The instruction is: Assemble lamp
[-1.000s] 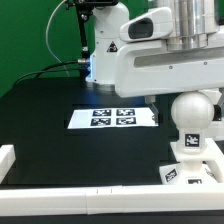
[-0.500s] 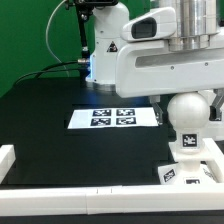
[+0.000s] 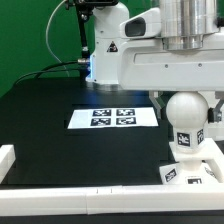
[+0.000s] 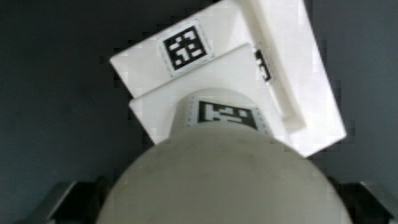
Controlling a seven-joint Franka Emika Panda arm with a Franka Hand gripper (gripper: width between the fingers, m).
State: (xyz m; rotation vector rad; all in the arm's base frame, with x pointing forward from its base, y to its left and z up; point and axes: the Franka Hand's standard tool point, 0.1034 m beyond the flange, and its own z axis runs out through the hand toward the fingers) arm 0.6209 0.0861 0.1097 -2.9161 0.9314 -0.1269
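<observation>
The white bulb (image 3: 185,112) stands upright with its tagged stem on the flat square lamp base (image 3: 196,172) at the exterior view's right. My gripper (image 3: 185,100) comes down from above onto the bulb's round head. In the wrist view the bulb's head (image 4: 214,180) fills the gap between my gripper's two dark fingers (image 4: 64,202), which sit against its sides; my gripper (image 4: 214,205) is shut on the bulb. Beyond the head the tagged stem and the base (image 4: 222,60) show. The shade is partly in view behind the bulb at the exterior view's right.
The marker board (image 3: 112,118) lies flat on the black table in the middle. A white rail (image 3: 70,205) runs along the table's front and a white block (image 3: 6,160) stands at the exterior view's left. The robot's white body (image 3: 110,45) stands behind.
The bulb has shifted slightly toward the exterior view's left, and the wrist housing above looks turned. The base has stayed where it was.
</observation>
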